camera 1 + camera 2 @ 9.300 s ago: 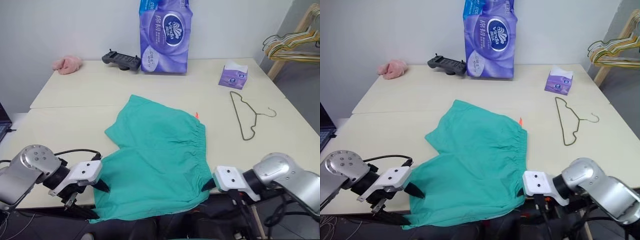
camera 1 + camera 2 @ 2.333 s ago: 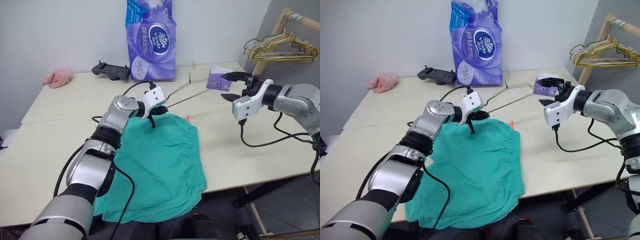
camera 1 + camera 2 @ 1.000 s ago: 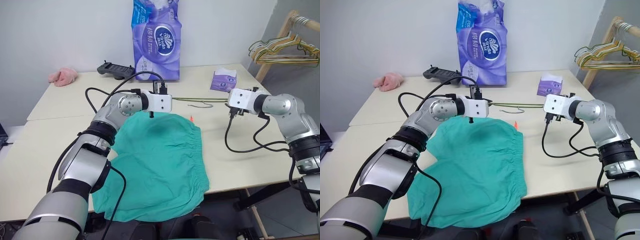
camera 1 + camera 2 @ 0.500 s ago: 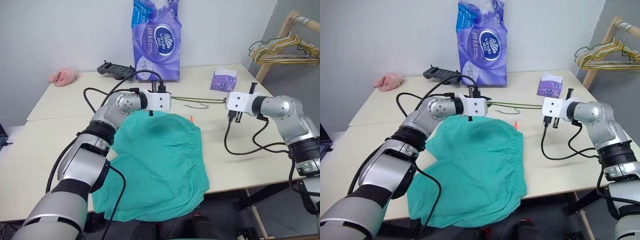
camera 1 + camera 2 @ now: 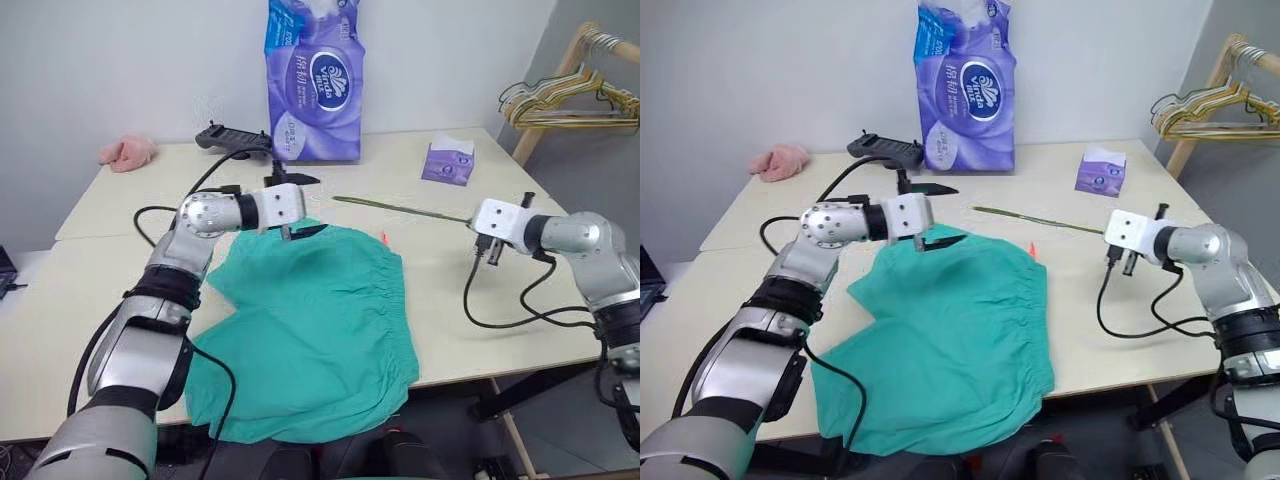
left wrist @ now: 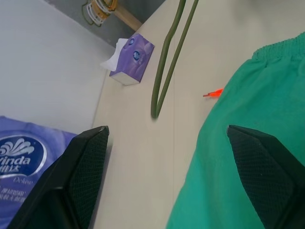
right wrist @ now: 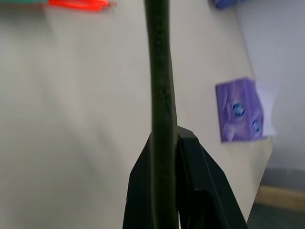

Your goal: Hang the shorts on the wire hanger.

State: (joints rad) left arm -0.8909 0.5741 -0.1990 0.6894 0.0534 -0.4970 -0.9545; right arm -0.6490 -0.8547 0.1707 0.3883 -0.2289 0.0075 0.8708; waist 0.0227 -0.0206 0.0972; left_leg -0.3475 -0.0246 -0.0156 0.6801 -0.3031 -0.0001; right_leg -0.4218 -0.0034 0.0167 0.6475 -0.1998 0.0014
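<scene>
in the head views, a pale cream surface [image 5: 120,290] made of two tabletops pushed together stands against a white wall. the shorts [image 5: 310,320] lie flat across its near half, one leg draping over the front edge, a small orange tag [image 5: 383,238] at the waistband. at the back stand a tall purple pack of tissue rolls [image 5: 312,80], a black controller [image 5: 232,140] and a fluffy pink cloth [image 5: 127,152]; a small purple tissue box [image 5: 446,163] sits toward the right. beyond the right end, a wooden rack [image 5: 560,70] carries pale hangers [image 5: 560,100]. the left gripper [image 5: 937,214] hovers just over the shorts' far edge with its fingers wide apart and nothing between them. the right gripper [image 5: 478,222] has its fingers pressed together on one end of the wire hanger [image 5: 400,208], which reaches out above the surface toward the left gripper.

in the left wrist view, the two black fingers [image 6: 78,167] stand apart, with bare surface, the shorts' side edge and the hanger's wire loop seen between them.

in the right wrist view, the fingers [image 7: 195,191] are clamped on the olive wire, the tissue box beyond.
</scene>
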